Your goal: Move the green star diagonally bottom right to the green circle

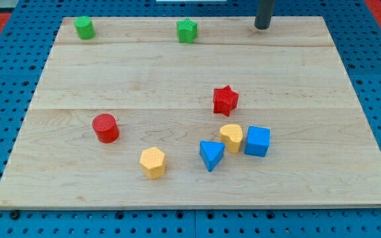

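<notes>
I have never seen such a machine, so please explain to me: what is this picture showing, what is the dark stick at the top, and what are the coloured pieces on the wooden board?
There is one picture, from one camera looking down at a wooden board. The dark stick is the robot arm's rod; my tip only pushes blocks and holds nothing. It now stands at the board's top edge, to the right of the green star and apart from it. The green circle sits in the top left corner. Lower down lie a red star, a red cylinder, a yellow hexagon, a blue triangle, a yellow rounded block and a blue cube.
</notes>
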`<move>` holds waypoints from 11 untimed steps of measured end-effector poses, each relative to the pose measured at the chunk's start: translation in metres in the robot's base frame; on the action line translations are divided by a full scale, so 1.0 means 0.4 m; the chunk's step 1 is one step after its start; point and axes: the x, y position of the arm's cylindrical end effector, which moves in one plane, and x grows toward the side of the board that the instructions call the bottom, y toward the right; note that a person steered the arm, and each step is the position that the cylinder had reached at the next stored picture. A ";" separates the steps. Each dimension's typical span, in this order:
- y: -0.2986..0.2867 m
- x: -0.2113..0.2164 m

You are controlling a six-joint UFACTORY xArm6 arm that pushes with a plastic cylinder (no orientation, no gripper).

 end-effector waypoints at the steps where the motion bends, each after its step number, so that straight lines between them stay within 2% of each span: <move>1: 0.000 0.000; 3: 0.000 0.035; 7: 0.055 0.035; 8: -0.018 0.036; 9: -0.122 -0.056; 10: -0.335 -0.013; 11: -0.471 0.183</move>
